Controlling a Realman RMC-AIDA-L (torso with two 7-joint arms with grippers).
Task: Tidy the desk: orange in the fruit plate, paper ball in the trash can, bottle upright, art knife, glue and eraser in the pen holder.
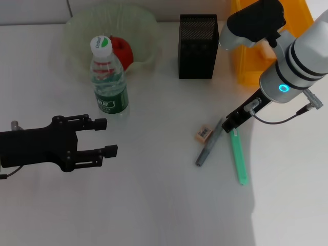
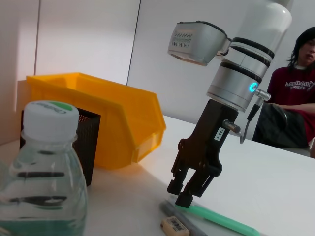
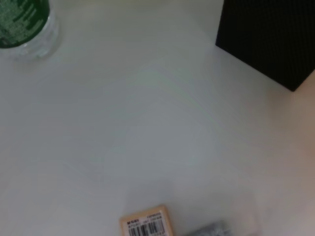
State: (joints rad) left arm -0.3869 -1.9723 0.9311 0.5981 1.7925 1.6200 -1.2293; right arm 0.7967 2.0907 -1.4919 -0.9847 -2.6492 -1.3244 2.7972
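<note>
The orange [image 1: 122, 49] lies in the fruit plate [image 1: 82, 25] at the back left. In front of it the bottle [image 1: 109, 77] [image 2: 47, 187] stands upright. The pen holder [image 1: 197, 46] [image 2: 89, 142] [image 3: 268, 39] is at the back centre, beside the trash can [image 1: 246, 56] [image 2: 113, 118]. On the table lie the eraser [image 1: 203, 134] [image 2: 174, 225] [image 3: 145, 223], a grey stick [image 1: 207, 147] and a green stick [image 1: 239, 156] [image 2: 216, 219]; which is the art knife and which the glue I cannot tell. My right gripper [image 1: 229, 123] [image 2: 180, 193] is closing low over the sticks' far ends. My left gripper [image 1: 105, 137] is open and empty at the front left. The paper ball is partly in view in the trash can.
A seated person [image 2: 298, 93] is beyond the table's far side in the left wrist view. A shadow's edge [image 1: 253, 205] runs close to the green stick.
</note>
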